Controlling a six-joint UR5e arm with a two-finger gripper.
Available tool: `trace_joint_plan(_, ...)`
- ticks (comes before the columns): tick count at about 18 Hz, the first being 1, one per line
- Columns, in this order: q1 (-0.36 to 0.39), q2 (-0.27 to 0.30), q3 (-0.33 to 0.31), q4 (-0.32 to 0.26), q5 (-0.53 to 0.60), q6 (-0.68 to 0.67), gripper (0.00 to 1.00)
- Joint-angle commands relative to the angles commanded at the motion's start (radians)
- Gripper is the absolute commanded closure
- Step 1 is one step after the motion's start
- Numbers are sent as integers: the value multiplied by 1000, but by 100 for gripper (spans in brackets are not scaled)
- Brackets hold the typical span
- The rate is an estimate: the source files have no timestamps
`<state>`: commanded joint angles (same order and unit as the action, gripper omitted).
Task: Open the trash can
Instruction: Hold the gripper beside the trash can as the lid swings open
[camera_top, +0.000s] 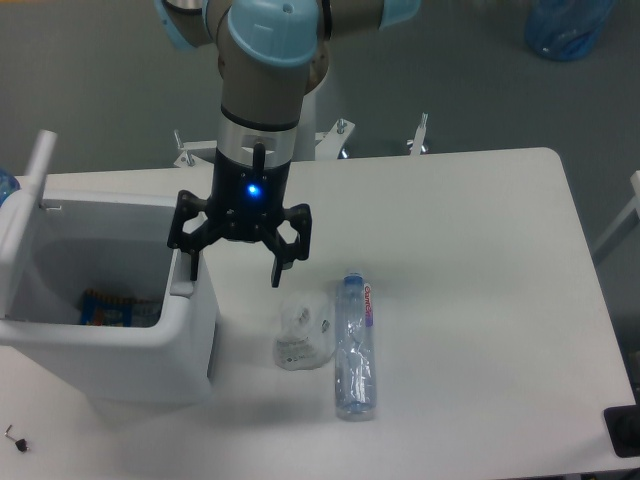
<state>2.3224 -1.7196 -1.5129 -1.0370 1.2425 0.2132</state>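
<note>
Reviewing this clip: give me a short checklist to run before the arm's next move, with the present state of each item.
1. Lid of the trash can swung up at the far left: ok.
2. Bin opening unobstructed; something blue lies inside: ok.
3. Gripper open and holding nothing: ok.
4. One finger at the grey push tab; contact: cannot tell.
5. Plastic bottle and crumpled clear wrapper lie on the table, apart from the gripper: ok.

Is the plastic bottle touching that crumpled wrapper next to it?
Touching, it seems. The camera view shows the bottle lying flush against the wrapper's right edge, no table visible between them.
</note>
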Motion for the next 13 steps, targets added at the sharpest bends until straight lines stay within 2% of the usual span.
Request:
trace_joint_plan(1, 6, -6, 49, 2, 33, 5, 0)
trace_joint_plan(3, 37, -3, 66, 5, 112, 44, 0)
trace_joint_plan(8, 69, 5, 54, -15, 288, 332, 0)
trace_joint_plan(10, 78, 6, 43, -66, 397, 502, 0)
trace_joint_plan(13, 109, 8, 4, -78, 437, 623, 0)
